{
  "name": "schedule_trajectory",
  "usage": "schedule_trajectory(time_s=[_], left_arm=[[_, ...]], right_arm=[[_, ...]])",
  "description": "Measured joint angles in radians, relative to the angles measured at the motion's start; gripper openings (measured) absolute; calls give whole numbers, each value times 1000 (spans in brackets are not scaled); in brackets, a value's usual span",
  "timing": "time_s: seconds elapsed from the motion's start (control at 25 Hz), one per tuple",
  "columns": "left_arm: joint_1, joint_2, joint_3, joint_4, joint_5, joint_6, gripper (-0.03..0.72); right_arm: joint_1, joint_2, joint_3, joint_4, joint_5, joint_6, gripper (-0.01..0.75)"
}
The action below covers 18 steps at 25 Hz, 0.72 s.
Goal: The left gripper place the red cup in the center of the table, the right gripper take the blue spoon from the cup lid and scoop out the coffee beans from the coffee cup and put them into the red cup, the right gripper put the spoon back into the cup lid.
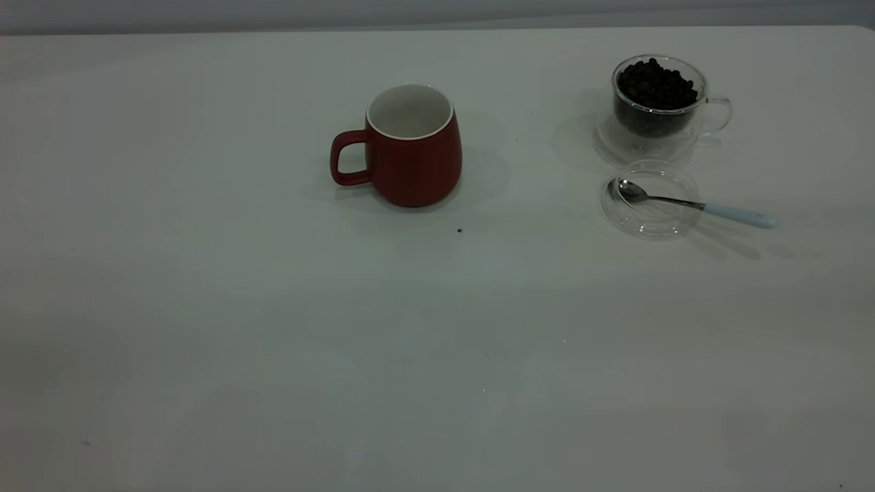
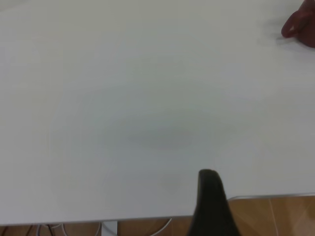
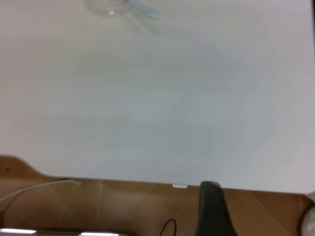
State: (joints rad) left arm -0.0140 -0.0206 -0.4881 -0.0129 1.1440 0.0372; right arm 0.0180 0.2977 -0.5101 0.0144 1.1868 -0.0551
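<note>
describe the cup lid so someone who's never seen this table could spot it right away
On the white table, look toward the right side, where the clear coffee cup of coffee beans stands. Just in front lies the cup lid, a flat clear glass disc. Unlike the cup, it is low and holds the blue spoon.

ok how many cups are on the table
2. The red cup stands near the table's middle, handle toward the left arm's side. The coffee cup, full of coffee beans, stands toward the right arm's side, just behind the cup lid. None looks hidden.
</note>
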Motion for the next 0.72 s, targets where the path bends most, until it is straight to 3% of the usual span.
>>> schedule_trajectory(time_s=[0.32, 0.72], left_arm=[[0, 0, 0, 0, 0, 0, 587], [0, 0, 0, 0, 0, 0, 587]], right_arm=[[30, -30, 0, 3, 1, 1, 533], [34, -315, 1, 3, 39, 1, 533]])
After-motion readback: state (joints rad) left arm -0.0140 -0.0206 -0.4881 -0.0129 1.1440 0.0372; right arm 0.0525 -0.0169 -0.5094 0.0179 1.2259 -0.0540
